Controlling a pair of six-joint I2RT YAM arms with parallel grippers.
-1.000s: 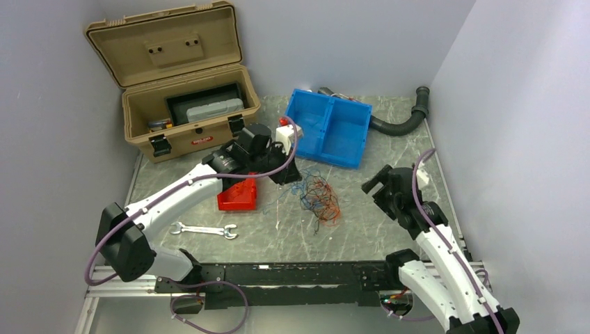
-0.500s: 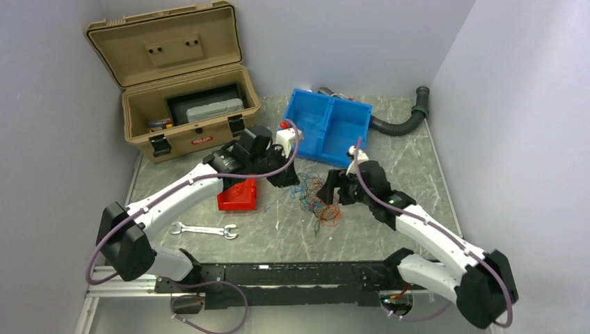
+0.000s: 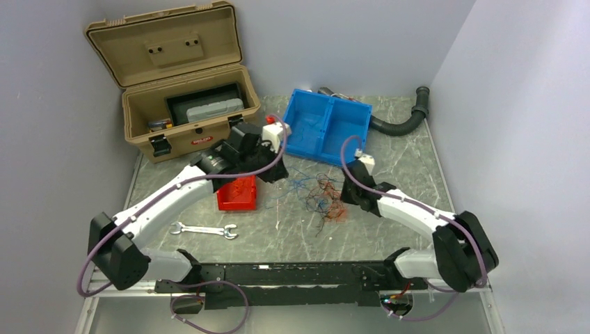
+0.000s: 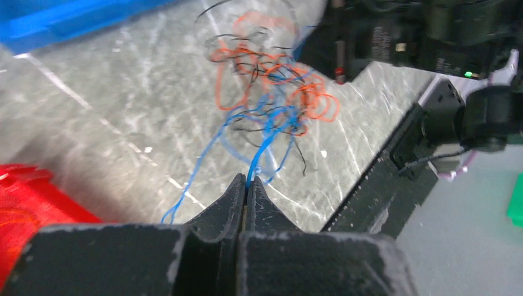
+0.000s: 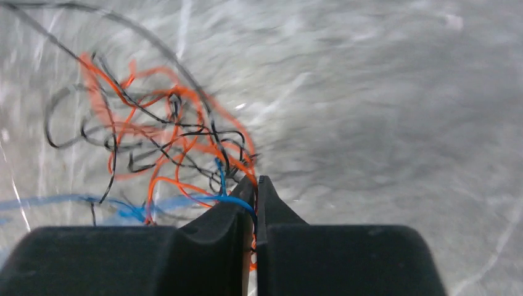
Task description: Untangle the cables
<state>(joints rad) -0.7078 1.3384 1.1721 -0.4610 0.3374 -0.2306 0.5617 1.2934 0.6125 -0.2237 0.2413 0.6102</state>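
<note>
Where the middle of the tabletop gives way toward the right edge, the cables (image 3: 322, 196) lie as a loose tangle of orange-red, blue and black wires on the grey marbled table (image 3: 396, 170). A few blue strands trail out of the bunch toward the left edge.

The left gripper (image 3: 271, 174) has its jaws pressed together on one of those blue strands. In the left wrist view the wire rises from between the closed fingertips (image 4: 233, 192) and runs straight into the tangle. The right gripper (image 3: 346, 195) sits at the tangle's right side, also clamped. The right wrist view shows a blue wire and an orange-red one passing into the slit between its fingers (image 5: 274, 206).

A small red bin (image 3: 238, 195) sits just left of the blue strands, partly under the left arm. A steel wrench (image 3: 203, 229) lies flat closer to the near edge, left of centre. A blue two-compartment bin (image 3: 327, 129) stands toward the far edge, beyond the tangle. A tan toolbox (image 3: 184, 115) with its lid up fills the far-left corner. A black ribbed hose (image 3: 402, 122) curves into the far-right corner.
</note>
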